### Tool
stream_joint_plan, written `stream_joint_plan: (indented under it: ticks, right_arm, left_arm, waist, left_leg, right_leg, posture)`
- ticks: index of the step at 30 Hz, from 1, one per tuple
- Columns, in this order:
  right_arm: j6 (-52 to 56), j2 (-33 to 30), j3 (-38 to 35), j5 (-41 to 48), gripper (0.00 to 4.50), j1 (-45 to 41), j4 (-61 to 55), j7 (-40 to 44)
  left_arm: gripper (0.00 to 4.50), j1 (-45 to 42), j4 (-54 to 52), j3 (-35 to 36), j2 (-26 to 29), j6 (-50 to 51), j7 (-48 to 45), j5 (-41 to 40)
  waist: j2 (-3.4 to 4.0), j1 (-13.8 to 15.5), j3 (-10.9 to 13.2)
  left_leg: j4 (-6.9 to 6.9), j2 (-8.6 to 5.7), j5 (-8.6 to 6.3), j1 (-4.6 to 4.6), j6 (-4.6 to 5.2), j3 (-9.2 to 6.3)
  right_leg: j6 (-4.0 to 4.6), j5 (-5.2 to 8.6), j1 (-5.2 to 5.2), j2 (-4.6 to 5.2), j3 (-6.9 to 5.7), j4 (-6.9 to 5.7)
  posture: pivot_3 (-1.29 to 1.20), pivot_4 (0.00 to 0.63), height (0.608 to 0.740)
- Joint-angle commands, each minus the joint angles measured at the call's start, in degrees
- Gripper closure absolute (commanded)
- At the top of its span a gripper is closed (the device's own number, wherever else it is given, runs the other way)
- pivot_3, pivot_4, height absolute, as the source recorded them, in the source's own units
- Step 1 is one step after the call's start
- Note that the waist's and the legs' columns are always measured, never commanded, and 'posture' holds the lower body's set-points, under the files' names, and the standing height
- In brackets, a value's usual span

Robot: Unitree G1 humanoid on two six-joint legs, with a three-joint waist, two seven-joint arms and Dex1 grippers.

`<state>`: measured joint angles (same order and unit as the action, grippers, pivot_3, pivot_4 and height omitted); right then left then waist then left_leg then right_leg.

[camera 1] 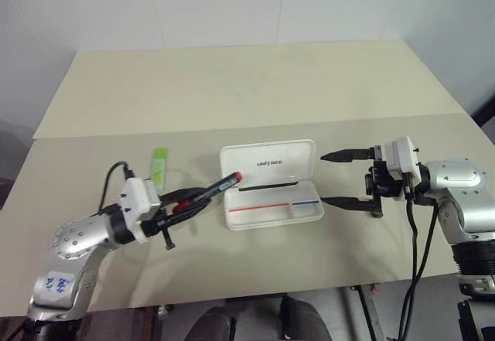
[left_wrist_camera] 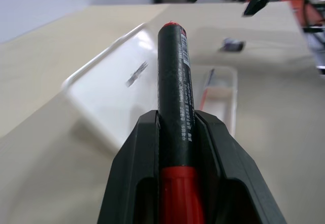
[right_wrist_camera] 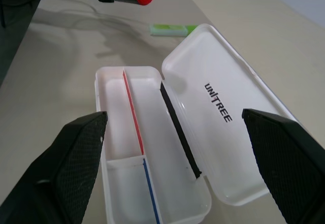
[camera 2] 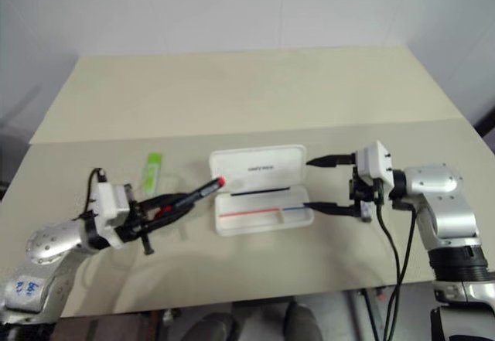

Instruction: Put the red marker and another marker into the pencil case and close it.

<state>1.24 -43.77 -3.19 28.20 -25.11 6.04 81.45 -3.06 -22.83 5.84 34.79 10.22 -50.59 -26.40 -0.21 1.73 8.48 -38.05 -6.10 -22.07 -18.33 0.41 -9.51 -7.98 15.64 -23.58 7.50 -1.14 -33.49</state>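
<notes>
A: L hand point(camera 1: 188, 199) grips red marker point(camera 1: 207, 192), tip by open pencil case point(camera 1: 271, 183) mid-worktop point(camera 1: 232, 86). R hand point(camera 1: 343, 179) wide, empty.
B: Green highlighter point(camera 1: 159, 166) lies beyond; wrist cam shows barrel lettering.

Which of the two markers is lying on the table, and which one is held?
The lime-green marker lies on the table, left of the open pencil case. The red marker is held in the left tool.

A beige table point(camera 1: 232, 86) carries the open white pencil case point(camera 1: 271, 185) and green highlighter point(camera 1: 159, 166).
</notes>
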Motion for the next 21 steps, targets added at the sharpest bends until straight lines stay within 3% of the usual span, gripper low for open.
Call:
stream_joint_plan:
  ticks: [1,10,21]
  right_arm:
    - [-0.4,-0.9,-2.8,0.8,0.00,0.9,-2.2,-0.9]
    - [1.4,-2.8,-6.3,1.4,0.00,4.6,-6.9,-3.8]
    - [3.7,-3.8,-11.6,2.5,0.00,12.2,-14.3,-8.7]
  left_arm:
    - [3.87,-4.7,0.9,-5.8,-1.9,0.1,0.7,3.1]
    - [3.87,-14.0,12.3,-15.4,-6.2,-4.2,0.6,12.7]
    - [3.87,-22.3,25.0,-19.7,-11.4,-11.0,-0.5,18.3]
  waist:
    - [0.00,0.0,0.0]
    - [0.00,-0.2,0.0]
    - [-0.03,1.1,0.0]
  left_leg:
    - [-0.01,0.00,0.01,0.01,0.00,0.02]
    - [0.02,0.03,0.02,0.04,0.00,0.04]
    - [-0.05,-0.05,0.02,0.00,0.00,0.11]
  right_leg:
    - [0.00,0.00,0.00,-0.01,0.00,0.00]
    - [-0.08,-0.05,-0.11,-0.05,-0.07,-0.03]
    - [-0.41,-0.22,-0.10,0.00,-0.06,0.08]
  posture:
    - [0.00,0.150,0.740]
    - [0.00,0.150,0.740]
    - [0.00,0.150,0.740]
